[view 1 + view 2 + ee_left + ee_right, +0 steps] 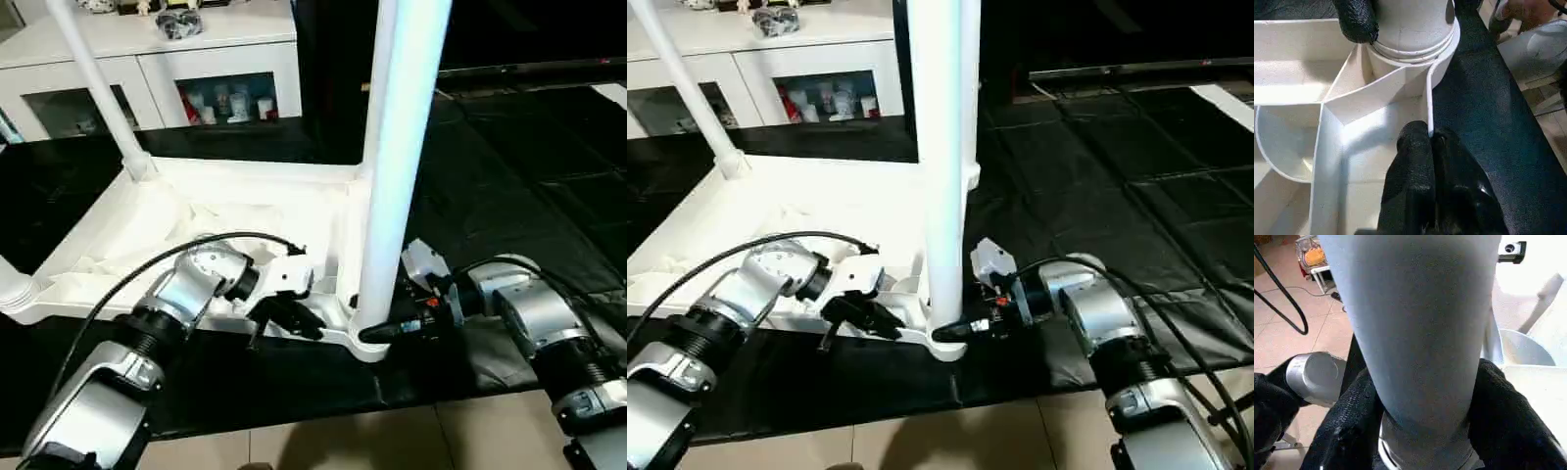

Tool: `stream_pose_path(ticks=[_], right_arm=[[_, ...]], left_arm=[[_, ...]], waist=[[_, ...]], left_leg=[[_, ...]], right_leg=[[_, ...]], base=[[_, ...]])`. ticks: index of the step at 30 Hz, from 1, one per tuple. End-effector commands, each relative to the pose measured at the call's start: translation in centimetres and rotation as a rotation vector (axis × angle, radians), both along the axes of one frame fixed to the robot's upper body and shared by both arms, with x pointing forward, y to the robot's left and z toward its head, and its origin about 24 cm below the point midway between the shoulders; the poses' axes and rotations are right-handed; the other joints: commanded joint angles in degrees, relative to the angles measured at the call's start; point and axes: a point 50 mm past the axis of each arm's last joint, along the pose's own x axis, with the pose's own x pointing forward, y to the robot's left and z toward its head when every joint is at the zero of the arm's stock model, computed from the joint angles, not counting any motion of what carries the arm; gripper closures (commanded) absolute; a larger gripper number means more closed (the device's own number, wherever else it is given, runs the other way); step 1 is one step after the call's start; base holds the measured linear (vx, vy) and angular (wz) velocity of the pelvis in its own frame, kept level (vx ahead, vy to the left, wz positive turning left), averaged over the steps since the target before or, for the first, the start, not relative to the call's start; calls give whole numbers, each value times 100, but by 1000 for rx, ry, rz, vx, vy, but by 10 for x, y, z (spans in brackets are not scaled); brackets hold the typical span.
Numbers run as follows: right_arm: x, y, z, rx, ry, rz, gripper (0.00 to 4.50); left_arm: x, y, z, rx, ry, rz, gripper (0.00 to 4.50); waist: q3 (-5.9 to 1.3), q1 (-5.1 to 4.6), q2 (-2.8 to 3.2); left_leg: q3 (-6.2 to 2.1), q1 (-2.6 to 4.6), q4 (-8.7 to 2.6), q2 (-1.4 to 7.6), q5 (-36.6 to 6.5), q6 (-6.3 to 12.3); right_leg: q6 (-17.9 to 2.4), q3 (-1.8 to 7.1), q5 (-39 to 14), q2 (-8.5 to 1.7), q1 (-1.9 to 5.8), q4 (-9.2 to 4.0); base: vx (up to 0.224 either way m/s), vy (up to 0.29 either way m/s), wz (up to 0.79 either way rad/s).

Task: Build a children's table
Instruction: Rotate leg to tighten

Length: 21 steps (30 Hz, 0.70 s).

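The children's table [196,211] lay upside down on the black mat [509,196], its ribbed underside up, and the near leg [392,166] stood upright in the corner socket [364,338] closest to the robot, its long axis running nearly straight up and out of frame. Everything turned on that socket: the right gripper [377,333] came in level from the mat side of it, and the right wrist view showed its black fingers [1347,431] on either side of the leg's base, close against the tube just above the collar, though whether they pressed tight could not be made out. On the other side of the socket the left gripper [1431,142] had its jaws shut on the thin upright rim [1428,98] of the tabletop, steadying it. The right arm was thus the one on the leg, so any seating or twisting would probably fall to it. A far leg [93,73] rose slanted from the far-left corner socket, and a short white stub [12,284] showed at the left corner. The tops of the legs were cut off, and how deep the near leg sat in its socket stayed hidden.
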Motion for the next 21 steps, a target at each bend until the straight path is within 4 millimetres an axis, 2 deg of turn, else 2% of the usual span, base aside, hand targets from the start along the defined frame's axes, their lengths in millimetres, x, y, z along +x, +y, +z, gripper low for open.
stream_pose_path(ticks=[1, 7, 9, 10, 11, 12, 14, 16, 17, 18, 21], right_arm=[[-1, 4, -1, 17, 44, 28, 233], [-4, 8, -2, 69, 82, 6, 238], [-5, 14, -7, 82, 90, -77, 239], [-5, 15, -8, 82, 88, -85, 239], [-3, 20, -12, 82, 74, -165, 239], [-3, 20, -12, 82, 74, -170, 239], [2, 28, -18, 73, 58, -304, 239], [5, 33, -22, 58, 45, -380, 239], [6, 35, -23, 51, 41, -402, 242], [8, 38, -25, 48, 45, -453, 244], [11, 52, -32, 47, 82, -623, 246]], left_arm=[[-8, -7, -7, 25, 37, -68, 450], [-1, -10, -6, -8, 47, 44, 450], [6, -13, -3, -47, 43, 141, 450], [7, -13, -3, -48, 42, 148, 450], [10, -14, -2, -56, 35, 202, 450], [10, -14, -2, -57, 35, 204, 450], [14, -18, -2, -70, 29, 273, 450], [17, -22, -2, -82, 25, 323, 450], [18, -23, -2, -87, 24, 343, 450], [20, -27, -2, -95, 23, 377, 450], [24, -38, -1, -128, 28, 487, 450]], waist=[[-424, -50, -115], [-415, -45, -116], [-400, -37, -117], [-391, -46, -120], [-374, -63, -124], [-371, -73, -118], [-356, -149, -115], [-340, -251, -113], [-338, -295, -115], [-330, -341, -122], [-332, -415, -138]], left_leg=[[109, -57, -345, 71, 137, 788], [116, -51, -354, 71, 66, 751], [127, -34, -364, 76, 9, 717], [129, -53, -381, 69, -86, 651], [134, -54, -407, 63, -218, 538], [131, -47, -419, 58, -301, 486], [129, -48, -457, 45, -521, 302], [126, -57, -482, 33, -614, 212], [124, -51, -489, 27, -672, 188], [121, -74, -488, 15, -660, 188], [124, -71, -491, 11, -618, 193]], right_leg=[[-1521, 276, -185, -147, 383, -335], [-1522, 282, -245, -143, 384, -350], [-1512, 295, -316, -138, 373, -367], [-1446, 290, -486, -144, 394, -380], [-1336, 296, -730, -147, 400, -411], [-1288, 291, -882, -149, 397, -427], [-1128, 299, -1244, -151, 399, -474], [-1052, 295, -1416, -138, 402, -501], [-1032, 297, -1492, -135, 401, -518], [-1030, 299, -1467, -125, 410, -515], [-1025, 318, -1432, -126, 405, -529]], base=[[0, 0, 0], [0, 0, 0], [0, 0, 0], [0, 0, 0], [0, 0, 0], [0, 0, 0], [0, 0, 0], [0, 0, 0], [0, 0, 0], [0, 0, 0], [0, 0, 0]])
